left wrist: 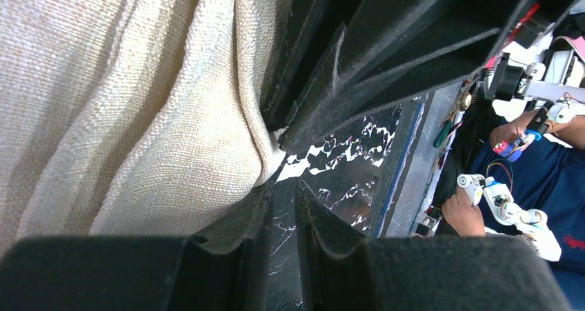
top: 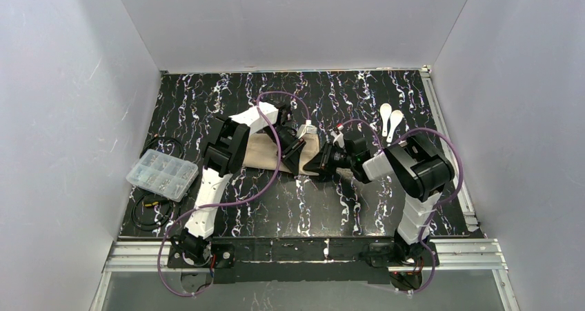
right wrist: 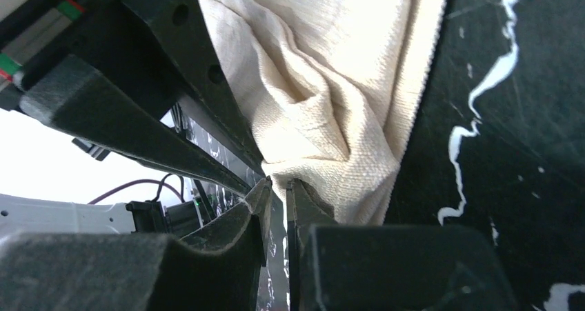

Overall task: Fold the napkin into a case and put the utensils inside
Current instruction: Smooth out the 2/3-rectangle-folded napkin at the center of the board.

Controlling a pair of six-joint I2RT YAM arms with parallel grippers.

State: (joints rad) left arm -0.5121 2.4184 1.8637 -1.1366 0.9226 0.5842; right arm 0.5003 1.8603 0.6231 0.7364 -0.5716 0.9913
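Beige napkin (top: pixel 265 152): lies mid-worktop (top: pixel 324 211) between the two arms, rumpled, not yet a narrow case
Left gripper (left wrist: pixel 281 194): jaws drawn to a slit on the napkin's bunched corner, likely to lift that edge for a fold
Right gripper (right wrist: pixel 276 190): tips meet the same corner, just beside the left's; narrow slit, but whether cloth is nipped I cannot tell
Utensils (top: pixel 390 121): two white spoons together at far right, well apart from the cloth, waiting for the case
Hidden: left arm covers the napkin's left part, so the fold's progress is unclear
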